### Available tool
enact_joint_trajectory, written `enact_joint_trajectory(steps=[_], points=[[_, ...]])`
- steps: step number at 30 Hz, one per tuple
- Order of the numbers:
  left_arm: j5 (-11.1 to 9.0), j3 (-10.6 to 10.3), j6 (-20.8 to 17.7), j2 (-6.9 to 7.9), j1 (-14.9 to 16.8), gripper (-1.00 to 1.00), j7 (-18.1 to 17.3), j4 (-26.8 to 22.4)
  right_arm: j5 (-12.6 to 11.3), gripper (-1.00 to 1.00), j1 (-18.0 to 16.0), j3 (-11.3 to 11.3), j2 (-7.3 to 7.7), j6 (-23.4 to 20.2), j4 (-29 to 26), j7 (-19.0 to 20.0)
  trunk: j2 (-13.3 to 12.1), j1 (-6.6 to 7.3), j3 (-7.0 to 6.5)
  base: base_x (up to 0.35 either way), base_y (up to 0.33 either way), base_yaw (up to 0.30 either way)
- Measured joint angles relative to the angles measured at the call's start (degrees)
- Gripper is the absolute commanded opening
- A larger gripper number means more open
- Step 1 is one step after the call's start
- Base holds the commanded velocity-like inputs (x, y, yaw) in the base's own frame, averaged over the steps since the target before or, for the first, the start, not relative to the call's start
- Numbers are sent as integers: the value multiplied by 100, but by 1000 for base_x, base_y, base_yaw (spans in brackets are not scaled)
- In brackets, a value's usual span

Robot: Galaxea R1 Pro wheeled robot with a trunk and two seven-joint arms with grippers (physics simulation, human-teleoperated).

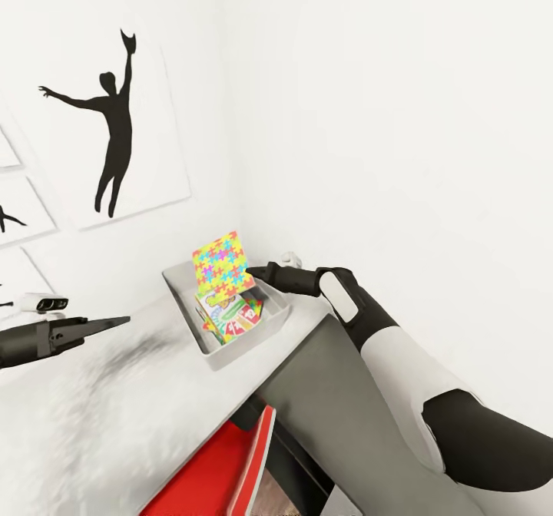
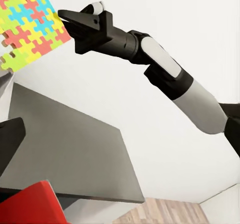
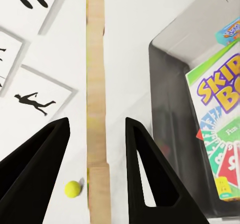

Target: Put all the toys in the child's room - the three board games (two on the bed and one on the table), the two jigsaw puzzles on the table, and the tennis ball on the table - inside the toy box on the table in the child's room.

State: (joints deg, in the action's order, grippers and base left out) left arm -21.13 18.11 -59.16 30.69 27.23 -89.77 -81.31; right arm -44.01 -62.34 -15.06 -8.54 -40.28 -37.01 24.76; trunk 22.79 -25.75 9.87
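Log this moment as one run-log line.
right gripper: shut on jigsaw puzzle, held above toy box | SKIP-BO board game: in box | tennis ball: outside box | left gripper: idle

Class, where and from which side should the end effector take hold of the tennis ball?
Across the middle of the tennis ball, probably from above: it is round, so any width works, and it seems to lie free on the table.

right gripper (image 2: 67,18) pinching jigsaw puzzle (image 2: 27,24) edge, above grey table (image 2: 70,149)
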Motion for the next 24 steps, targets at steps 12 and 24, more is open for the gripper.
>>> enact_joint_trajectory(steps=[12,24], points=[[1,-280,4,-123,448,100,0,-7,0,-100,1,-5,40,-4,0,2,0,0,113,0,0,0],[1,-309,9,-119,489,100,-1,-7,3,-100,0,-5,38,-13,-17,-7,1,0,217,0,0,0]])
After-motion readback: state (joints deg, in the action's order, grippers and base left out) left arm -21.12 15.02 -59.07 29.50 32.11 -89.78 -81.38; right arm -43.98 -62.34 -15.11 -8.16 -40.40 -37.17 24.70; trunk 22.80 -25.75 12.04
